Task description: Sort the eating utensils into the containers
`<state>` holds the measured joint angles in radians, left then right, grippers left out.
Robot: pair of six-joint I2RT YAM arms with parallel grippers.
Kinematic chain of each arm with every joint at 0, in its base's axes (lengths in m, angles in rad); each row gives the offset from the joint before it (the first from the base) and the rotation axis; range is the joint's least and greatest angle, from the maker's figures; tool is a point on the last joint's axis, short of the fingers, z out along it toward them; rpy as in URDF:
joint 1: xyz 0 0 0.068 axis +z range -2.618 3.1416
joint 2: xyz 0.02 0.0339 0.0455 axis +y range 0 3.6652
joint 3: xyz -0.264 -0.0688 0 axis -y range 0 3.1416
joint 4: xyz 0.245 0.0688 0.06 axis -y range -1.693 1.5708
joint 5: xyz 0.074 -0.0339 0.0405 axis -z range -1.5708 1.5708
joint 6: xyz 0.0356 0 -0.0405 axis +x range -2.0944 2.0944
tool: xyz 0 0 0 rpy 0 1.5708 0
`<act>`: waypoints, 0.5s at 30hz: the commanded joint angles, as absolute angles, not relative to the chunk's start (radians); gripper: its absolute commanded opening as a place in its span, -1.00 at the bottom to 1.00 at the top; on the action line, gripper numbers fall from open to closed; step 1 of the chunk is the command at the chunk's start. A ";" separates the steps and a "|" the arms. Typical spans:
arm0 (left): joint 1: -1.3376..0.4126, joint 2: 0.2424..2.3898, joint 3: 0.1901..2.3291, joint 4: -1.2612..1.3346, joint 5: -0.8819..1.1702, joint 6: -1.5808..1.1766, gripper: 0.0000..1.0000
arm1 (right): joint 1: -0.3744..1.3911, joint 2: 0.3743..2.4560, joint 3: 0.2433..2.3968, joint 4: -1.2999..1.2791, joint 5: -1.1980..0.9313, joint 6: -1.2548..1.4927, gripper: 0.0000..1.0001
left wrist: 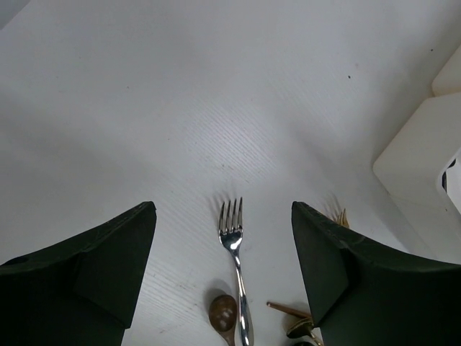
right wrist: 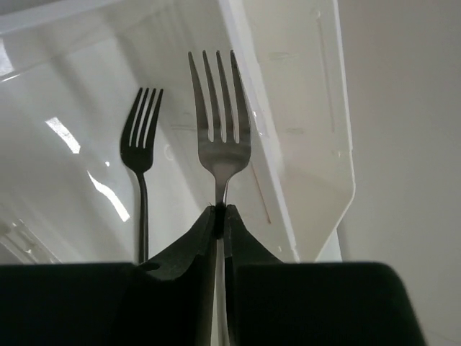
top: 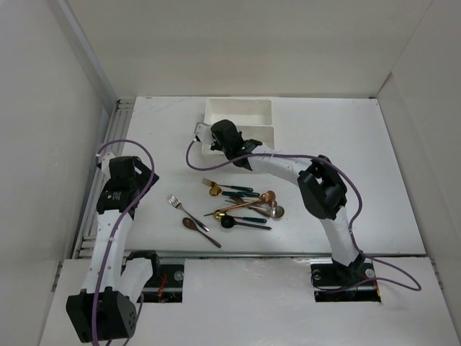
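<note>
White tray [right wrist: 72,187], end effector [right wrist: 222,210] hiding fork [right wrist: 220,137] handle

The top view looks down from above and behind the arm bases. It is far enough off to take in the whole counter [top: 374,187], both trays [top: 241,114] and the utensil pile [top: 241,205]. The left wrist view sits low and close, facing forward over the counter between the left pincer [left wrist: 223,210] fingers. Its silver fork [left wrist: 234,245] also shows in the top view, left of the pile. The right wrist view looks past the right pincer [right wrist: 220,210] and its held fork [right wrist: 220,144] into the trays, very near. All three views show the trays.
</note>
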<state>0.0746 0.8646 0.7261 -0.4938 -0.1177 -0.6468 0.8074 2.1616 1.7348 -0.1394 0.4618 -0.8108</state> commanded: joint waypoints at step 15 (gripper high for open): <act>0.089 0.844 0.761 -0.457 -0.121 -0.632 0.46 | 0.833 1.878 1.672 -0.054 0.479 -0.616 0.26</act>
<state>0.0811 0.8730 0.7368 -0.4820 -0.1238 -0.6430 0.8139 2.0586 1.7016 -0.0933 0.4744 -0.7345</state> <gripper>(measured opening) 0.730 0.621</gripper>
